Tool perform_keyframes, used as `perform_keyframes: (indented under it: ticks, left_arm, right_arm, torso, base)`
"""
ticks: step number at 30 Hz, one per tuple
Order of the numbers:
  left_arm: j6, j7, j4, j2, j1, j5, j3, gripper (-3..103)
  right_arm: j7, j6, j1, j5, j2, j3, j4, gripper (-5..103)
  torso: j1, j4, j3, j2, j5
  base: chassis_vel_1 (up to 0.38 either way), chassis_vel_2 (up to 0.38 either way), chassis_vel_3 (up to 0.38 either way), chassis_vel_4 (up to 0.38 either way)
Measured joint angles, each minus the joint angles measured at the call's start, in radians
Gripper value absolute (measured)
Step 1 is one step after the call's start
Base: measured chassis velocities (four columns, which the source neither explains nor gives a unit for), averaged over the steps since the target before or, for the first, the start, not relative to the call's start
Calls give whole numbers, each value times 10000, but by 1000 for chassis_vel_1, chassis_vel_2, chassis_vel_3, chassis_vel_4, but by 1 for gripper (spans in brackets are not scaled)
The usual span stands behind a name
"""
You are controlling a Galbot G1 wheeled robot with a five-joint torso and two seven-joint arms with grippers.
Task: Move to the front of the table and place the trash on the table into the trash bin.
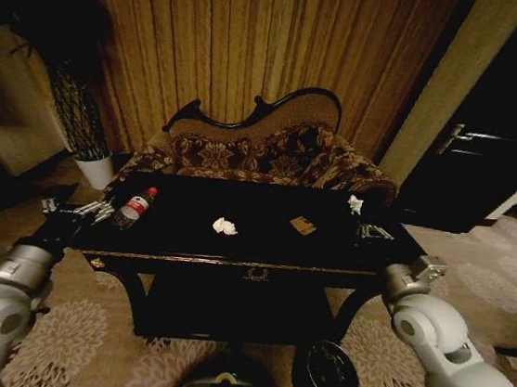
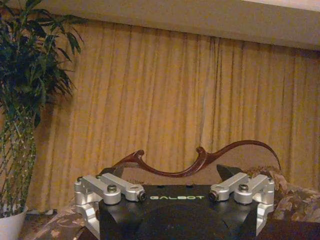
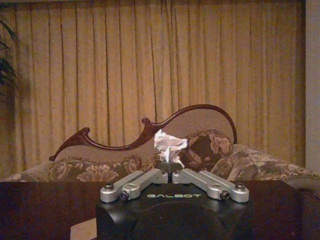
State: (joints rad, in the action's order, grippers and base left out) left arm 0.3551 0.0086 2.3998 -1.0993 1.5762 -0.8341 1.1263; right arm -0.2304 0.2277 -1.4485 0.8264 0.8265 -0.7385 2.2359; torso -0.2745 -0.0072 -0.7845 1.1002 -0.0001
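A dim room with gold curtains [image 1: 229,41] and a carved sofa [image 1: 264,147] backs the black table [image 1: 261,250], which fills the middle of the head view. At the table's right end, right of frame centre, the right gripper [image 1: 373,232] has its fingers [image 3: 150,178] pinched together on a crumpled paper wad [image 3: 169,146], held well above the tabletop; in the head view the wad [image 1: 355,205] shows as a white fleck above the claw. The left gripper [image 1: 88,211] sits at the table's left edge, jaws spread wide with nothing between them, just beside the bottle [image 1: 135,208], which lies on its side. A second paper wad [image 1: 225,226] rests near the middle of the top, and a tan wrapper [image 1: 302,225] right of it, well apart from both claws. The bin [image 1: 332,372] stands on the patterned carpet [image 1: 84,332] at lower right, beside the table leg. I judge the first pickup is made; the next move calls for carrying the wad clear of the table edge and down over the bin before letting go.
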Motion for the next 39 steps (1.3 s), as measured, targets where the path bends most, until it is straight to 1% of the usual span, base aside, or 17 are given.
perform_keyframes:
  ticks: [4, 10, 16, 21, 27, 30, 31, 34, 35, 36, 38, 39]
  left_arm:
    - [-4, 10, 18, -5, 6, -5, 9, 100]
    - [-8, 26, 44, -23, -11, 0, -56, 100]
    - [-9, 31, 81, -57, -30, 6, -100, 100]
    - [-9, 31, 101, -67, -14, 12, -99, 100]
    - [-9, 32, 138, -87, 27, 13, -67, 100]
    - [-9, 33, 137, -82, 28, -9, 4, 100]
    - [-9, 33, 137, -82, 28, -9, 4, 100]
    - [-9, 46, 105, -78, 28, -36, 83, 100]
    - [-9, 46, 105, -78, 28, -36, 83, 100]
    - [-9, 55, 92, -86, 30, -40, 87, 100]
    - [-9, 136, 61, -139, 28, -44, 94, 100]
    - [-9, 147, 55, -154, 19, -44, 72, 100]
  right_arm:
    - [-58, 19, -111, -23, 58, -8, 22, 0]
    - [-369, 51, -79, 7, 63, -4, 121, 0]
    - [-394, 61, -87, 6, 59, -11, 125, 0]
    - [-395, -38, -147, -207, 118, 31, 27, 0]
    - [-362, -94, -351, -284, 314, 58, -190, 0]
    - [-443, 80, -966, -793, 572, -19, -601, 0]
    - [-443, 80, -966, -793, 572, -19, -601, 0]
    - [-621, 389, -1776, -1090, 857, -13, -1152, 0]
    - [-621, 389, -1776, -1090, 857, -13, -1152, 0]
    - [-607, 402, -1943, -1280, 966, 62, -1462, 0]
    - [-442, 242, -2176, -1723, 1270, 440, -2647, 0]
    - [-395, 226, -2178, -1766, 1376, 606, -3062, 0]
  torso:
    - [-1, -2, 0, 0, 1]
    - [1, -1, 1, 1, 1]
    - [5, -3, 2, 2, 1]
    - [5, 0, 2, 2, 1]
    - [7, -2, 3, 4, 0]
    - [-3, 1, -2, -1, 2]
    - [-3, 1, -2, -1, 2]
    - [-7, -4, -3, -2, -1]
    - [-7, -4, -3, -2, -1]
    - [-7, -4, -2, -1, -1]
    - [0, -3, 0, 0, 3]
    - [2, -3, 1, 1, 1]
  base:
    - [80, -84, -73, 90]
    - [146, -176, -160, 163]
    - [205, -207, -197, 196]
    - [178, -179, -165, 165]
    - [54, -78, -58, 59]
    - [0, 0, 0, 0]
    - [0, 0, 0, 0]
    - [0, 0, 0, 0]
    - [0, 0, 0, 0]
    - [0, 0, 0, 0]
    - [0, 0, 0, 0]
    - [0, 0, 0, 0]
